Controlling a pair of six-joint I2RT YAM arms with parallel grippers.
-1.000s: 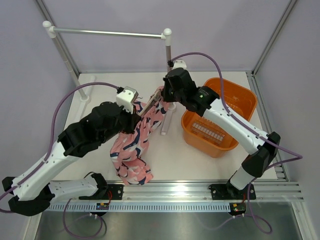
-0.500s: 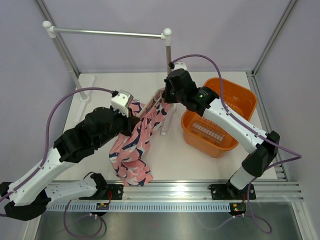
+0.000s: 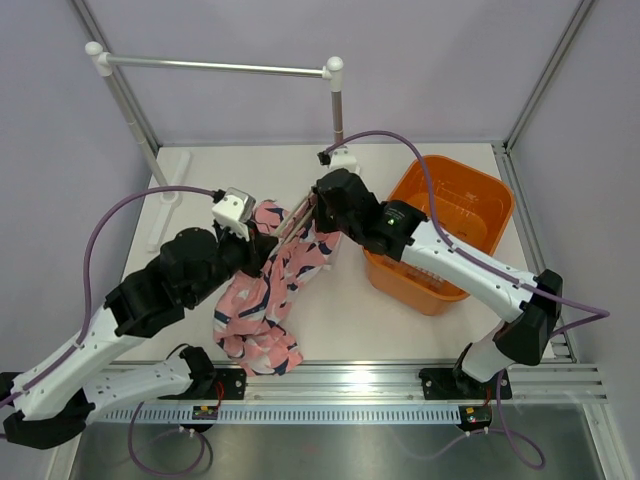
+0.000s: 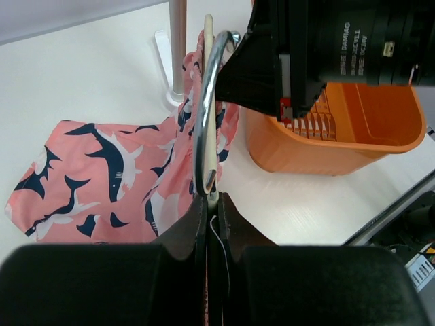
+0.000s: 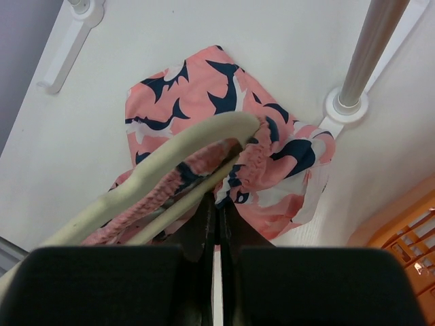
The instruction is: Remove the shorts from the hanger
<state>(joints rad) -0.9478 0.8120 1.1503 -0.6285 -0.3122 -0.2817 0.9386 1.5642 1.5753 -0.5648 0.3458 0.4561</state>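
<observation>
The pink shorts (image 3: 262,300) with navy and white print hang from the cream hanger (image 3: 293,218), and their lower part lies bunched on the table. My left gripper (image 3: 262,243) is shut on the base of the hanger's metal hook (image 4: 204,115), as the left wrist view (image 4: 211,200) shows. My right gripper (image 3: 318,207) is shut on the gathered waistband of the shorts (image 5: 204,102) at the hanger's end (image 5: 170,153), with its jaws pressed together (image 5: 217,204). The shorts spread over the table in the left wrist view (image 4: 102,180).
An orange basket (image 3: 470,215) stands at the right and also shows in the left wrist view (image 4: 353,129). The grey rail stand (image 3: 215,67) spans the back; its right post (image 3: 337,110) and foot (image 5: 345,102) are just behind the shorts.
My right gripper has moved left and toward the near edge with the hanger and shorts. The shorts have sunk lower and bunch more on the table.
</observation>
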